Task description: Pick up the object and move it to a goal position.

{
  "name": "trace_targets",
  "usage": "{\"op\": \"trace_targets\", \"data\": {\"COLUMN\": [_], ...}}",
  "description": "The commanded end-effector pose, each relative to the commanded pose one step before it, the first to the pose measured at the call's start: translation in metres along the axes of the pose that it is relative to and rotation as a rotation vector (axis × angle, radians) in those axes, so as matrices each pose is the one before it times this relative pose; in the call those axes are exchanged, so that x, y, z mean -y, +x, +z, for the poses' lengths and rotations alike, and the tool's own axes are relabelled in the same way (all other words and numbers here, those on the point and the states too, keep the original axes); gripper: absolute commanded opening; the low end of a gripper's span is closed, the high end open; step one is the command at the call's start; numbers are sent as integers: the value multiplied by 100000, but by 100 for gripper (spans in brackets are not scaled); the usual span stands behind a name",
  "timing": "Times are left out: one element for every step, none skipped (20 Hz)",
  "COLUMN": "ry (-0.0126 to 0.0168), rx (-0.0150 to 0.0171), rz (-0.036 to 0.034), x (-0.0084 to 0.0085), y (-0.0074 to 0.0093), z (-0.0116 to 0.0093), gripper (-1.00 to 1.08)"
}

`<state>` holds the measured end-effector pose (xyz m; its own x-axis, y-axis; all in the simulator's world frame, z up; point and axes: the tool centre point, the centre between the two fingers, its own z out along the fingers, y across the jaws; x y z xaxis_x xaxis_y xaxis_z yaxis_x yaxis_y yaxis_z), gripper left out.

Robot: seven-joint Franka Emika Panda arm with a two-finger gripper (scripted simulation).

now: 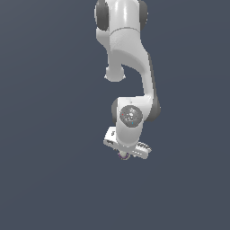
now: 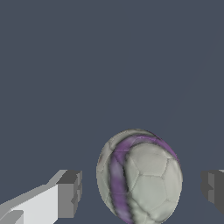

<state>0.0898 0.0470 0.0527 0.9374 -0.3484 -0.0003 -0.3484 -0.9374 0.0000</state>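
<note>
Between the spread fingers (image 2: 69, 193) of the gripper (image 2: 142, 190), untouched, the ball-shaped object (image 2: 140, 177) is seen, its purple band running twelve to six o'clock.

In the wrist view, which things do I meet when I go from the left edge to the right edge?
Left finger → ball with purple band → right finger. There is a gap on each side of the ball.
</note>
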Motion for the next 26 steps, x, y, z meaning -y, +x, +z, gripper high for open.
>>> {"op": "trace_targets", "data": {"ry": [-1, -1, 0, 0, 0, 0, 0, 0, 0, 0, 0, 0, 0, 0, 0, 0, 0, -33, 0, 0, 0, 0, 0, 0, 0, 0], "rx": [-19, -13, 0, 0, 0, 0, 0, 0, 0, 0, 0, 0, 0, 0, 0, 0, 0, 91, 0, 0, 0, 0, 0, 0, 0, 0], "rz": [74, 68, 0, 0, 0, 0, 0, 0, 0, 0, 0, 0, 0, 0, 0, 0, 0, -8, 0, 0, 0, 0, 0, 0, 0, 0], "x": [5, -25, 18, 17, 17, 13, 4, 0, 0, 0, 0, 0, 0, 0, 0, 0, 0, -7, -6, -17, -29, -40, -52, -64, -76, -89], "y": [-26, 22, 14, 26, 39, 39, 13, 0, 0, 0, 0, 0, 0, 0, 0, 0, 0, -38, -8, -23, -38, -53, -69, -85, -101, -118], "z": [1159, 264, 180, 88, -5, -67, -30, 0, 0, 0, 0, 0, 0, 0, 0, 0, 0, 47, -17, -50, -83, -117, -151, -186, -222, -259], "gripper": [100, 100, 100, 100, 100, 100, 100, -100, -100, -100, -100, -100, -100, -100, -100, -100, -100, -100, -100, -100, -100, -100, -100, -100, -100, -100]}}
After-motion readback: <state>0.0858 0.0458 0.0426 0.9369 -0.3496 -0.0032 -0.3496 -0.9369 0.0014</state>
